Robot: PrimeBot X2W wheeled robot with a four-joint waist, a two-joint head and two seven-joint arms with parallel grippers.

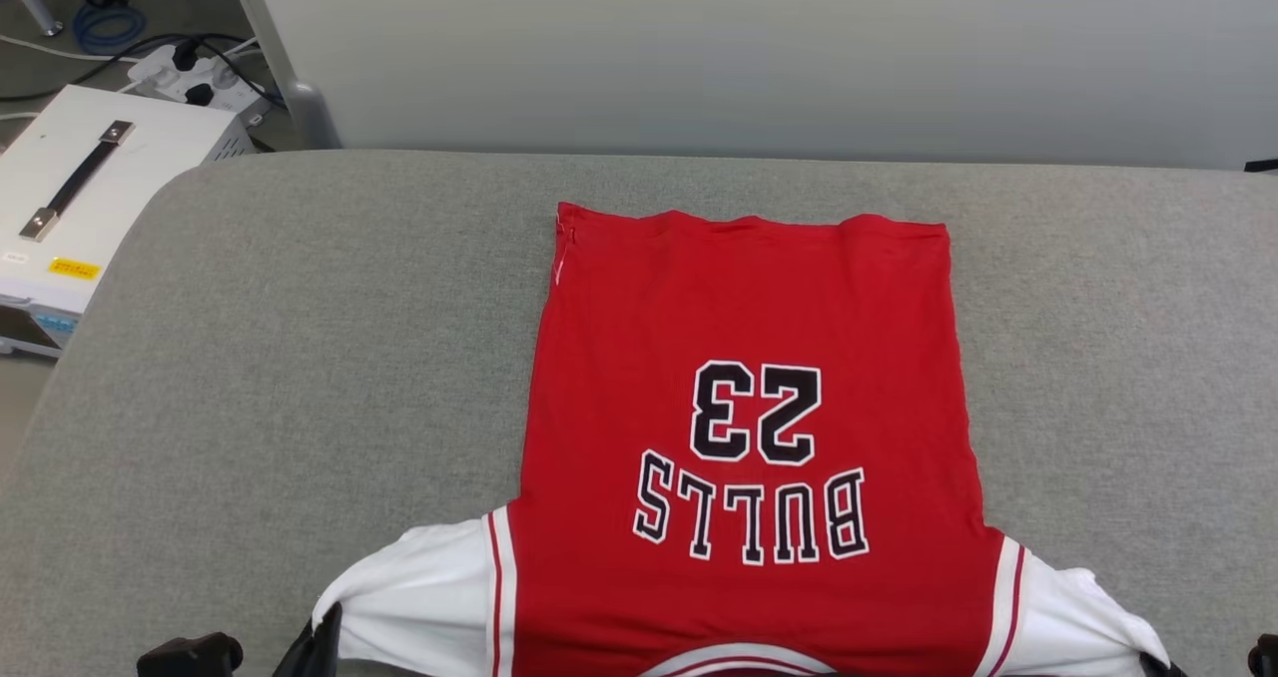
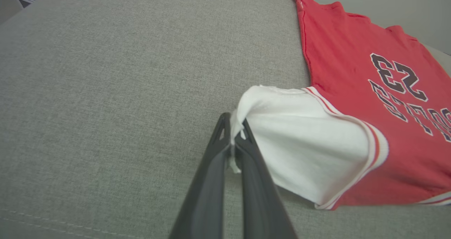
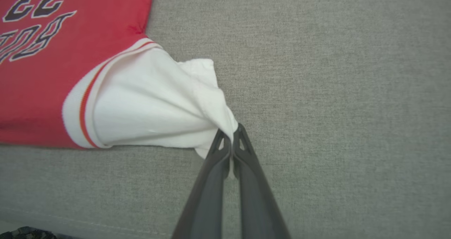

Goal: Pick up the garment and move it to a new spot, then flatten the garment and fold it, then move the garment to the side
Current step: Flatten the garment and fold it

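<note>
Lab: white equipment case [image 1: 120, 183], power strip [image 1: 195, 78], cables [image 1: 105, 26].

Grey fabric surface [image 1: 300, 357], white box [image 1: 150, 163] and power strip [image 1: 190, 80] off its left

Left gripper [image 2: 234, 133] pinches the garment [image 2: 352, 101] by its white sleeve edge

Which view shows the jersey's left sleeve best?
Left wrist view: the white left sleeve is close and whole, edge pinched in the shut left pincer. Head view crops it at the bottom; right wrist view shows the right sleeve instead.
</note>
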